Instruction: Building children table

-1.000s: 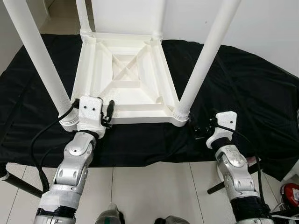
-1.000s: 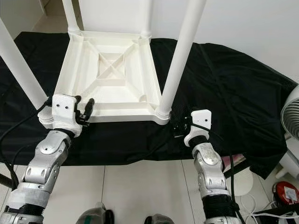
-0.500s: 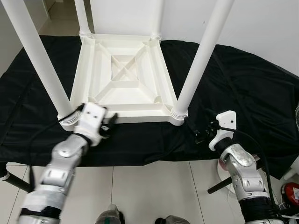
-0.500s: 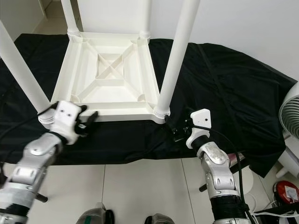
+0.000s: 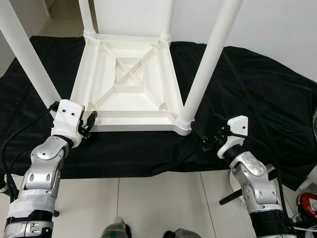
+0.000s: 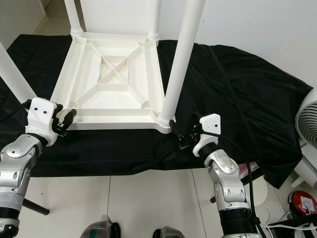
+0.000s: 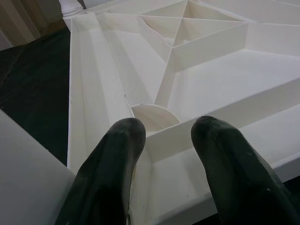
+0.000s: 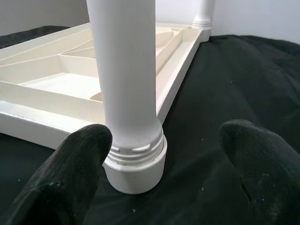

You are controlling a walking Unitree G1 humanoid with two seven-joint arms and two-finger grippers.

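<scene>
The upturned white plastic children's table (image 5: 130,84) lies on the black cloth (image 5: 257,94), right gripper spread wide, left one partly open, left gripper (image 5: 88,124) and right gripper (image 5: 207,141) at its near corners; a careless nudge could loosen the near right leg (image 5: 205,64).

Two jointed silver arms, white wrist housings, black cables, rounded black-fingered left tool (image 7: 164,154)

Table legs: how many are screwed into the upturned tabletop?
4, one per corner: near-left, near-right, far-left, far-right of the tabletop.
</scene>
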